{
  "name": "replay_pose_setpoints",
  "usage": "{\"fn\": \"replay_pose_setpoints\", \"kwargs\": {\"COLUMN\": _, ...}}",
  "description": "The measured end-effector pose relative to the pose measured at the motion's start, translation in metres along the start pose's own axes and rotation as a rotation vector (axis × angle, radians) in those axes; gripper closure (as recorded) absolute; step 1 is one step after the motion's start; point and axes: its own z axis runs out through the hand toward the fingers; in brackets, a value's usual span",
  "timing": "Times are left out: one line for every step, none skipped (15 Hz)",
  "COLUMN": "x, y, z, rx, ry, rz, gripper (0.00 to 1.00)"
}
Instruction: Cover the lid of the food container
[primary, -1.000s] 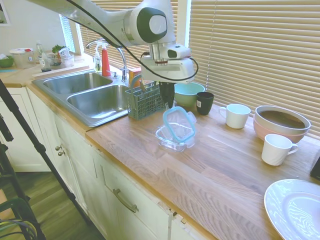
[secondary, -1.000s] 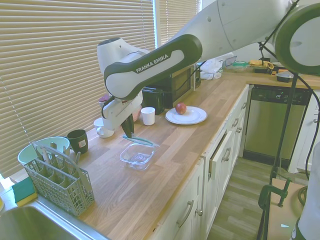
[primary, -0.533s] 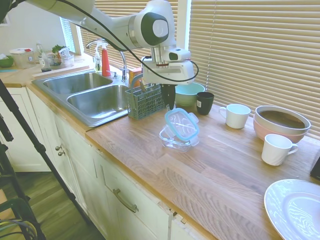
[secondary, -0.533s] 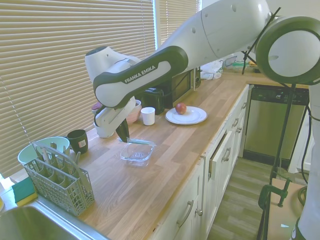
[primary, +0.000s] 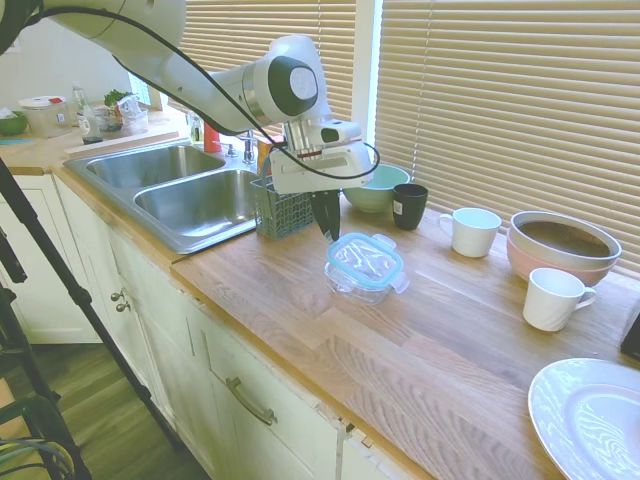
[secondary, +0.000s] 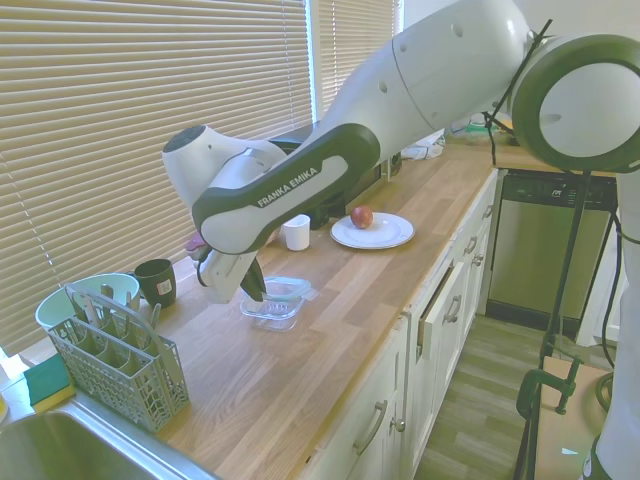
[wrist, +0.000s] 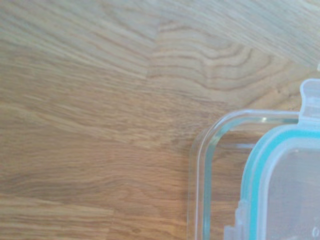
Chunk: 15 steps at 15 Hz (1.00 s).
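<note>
Just below the gripper (primary: 328, 228), on the wooden tabletop (primary: 420, 330), the lid (primary: 364, 257) lies nearly flat atop the food container (primary: 372, 286), sitting slightly off-centre so the container's clear rim shows past one teal corner in the wrist view. Whether the gripper's fingers are apart or pinching the lid's edge cannot be told. Behind the gripper stands a grey cutlery basket (primary: 286, 205).
</note>
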Motion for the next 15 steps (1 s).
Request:
{"fn": "replay_pose_setpoints", "kwargs": {"x": -0.005, "y": 0.002, "z": 0.003, "rx": -0.005, "ry": 0.005, "rz": -0.011, "gripper": 1.0}}
{"fn": "replay_pose_setpoints", "kwargs": {"x": -0.01, "y": 0.004, "z": 0.004, "rx": -0.008, "ry": 0.007, "rz": -0.018, "gripper": 1.0}}
{"fn": "replay_pose_setpoints", "kwargs": {"x": -0.012, "y": 0.006, "z": 0.004, "rx": -0.005, "ry": 0.009, "rz": -0.02, "gripper": 1.0}}
{"fn": "replay_pose_setpoints", "kwargs": {"x": -0.013, "y": 0.007, "z": 0.003, "rx": -0.002, "ry": 0.012, "rz": -0.02, "gripper": 1.0}}
{"fn": "replay_pose_setpoints", "kwargs": {"x": -0.013, "y": 0.007, "z": 0.002, "rx": -0.001, "ry": 0.013, "rz": -0.019, "gripper": 1.0}}
{"fn": "replay_pose_setpoints", "kwargs": {"x": -0.013, "y": 0.007, "z": 0.002, "rx": -0.001, "ry": 0.012, "rz": -0.019, "gripper": 1.0}}
{"fn": "replay_pose_setpoints", "kwargs": {"x": -0.013, "y": 0.007, "z": 0.003, "rx": -0.001, "ry": 0.011, "rz": -0.018, "gripper": 1.0}}
{"fn": "replay_pose_setpoints", "kwargs": {"x": -0.013, "y": 0.006, "z": 0.004, "rx": -0.002, "ry": 0.009, "rz": -0.018, "gripper": 1.0}}
{"fn": "replay_pose_setpoints", "kwargs": {"x": -0.013, "y": 0.005, "z": 0.007, "rx": -0.004, "ry": 0.006, "rz": -0.017, "gripper": 1.0}}
{"fn": "replay_pose_setpoints", "kwargs": {"x": -0.012, "y": 0.003, "z": 0.01, "rx": -0.005, "ry": 0.003, "rz": -0.015, "gripper": 1.0}}
{"fn": "replay_pose_setpoints", "kwargs": {"x": -0.011, "y": 0.0, "z": 0.013, "rx": -0.006, "ry": 0.0, "rz": -0.013, "gripper": 1.0}}
{"fn": "replay_pose_setpoints", "kwargs": {"x": -0.009, "y": -0.003, "z": 0.016, "rx": -0.007, "ry": -0.003, "rz": -0.01, "gripper": 1.0}}
{"fn": "replay_pose_setpoints", "kwargs": {"x": -0.008, "y": -0.006, "z": 0.019, "rx": -0.008, "ry": -0.006, "rz": -0.009, "gripper": 1.0}}
{"fn": "replay_pose_setpoints", "kwargs": {"x": -0.008, "y": -0.009, "z": 0.021, "rx": -0.006, "ry": -0.009, "rz": -0.008, "gripper": 1.0}}
{"fn": "replay_pose_setpoints", "kwargs": {"x": -0.007, "y": -0.011, "z": 0.021, "rx": -0.003, "ry": -0.01, "rz": -0.007, "gripper": 1.0}}
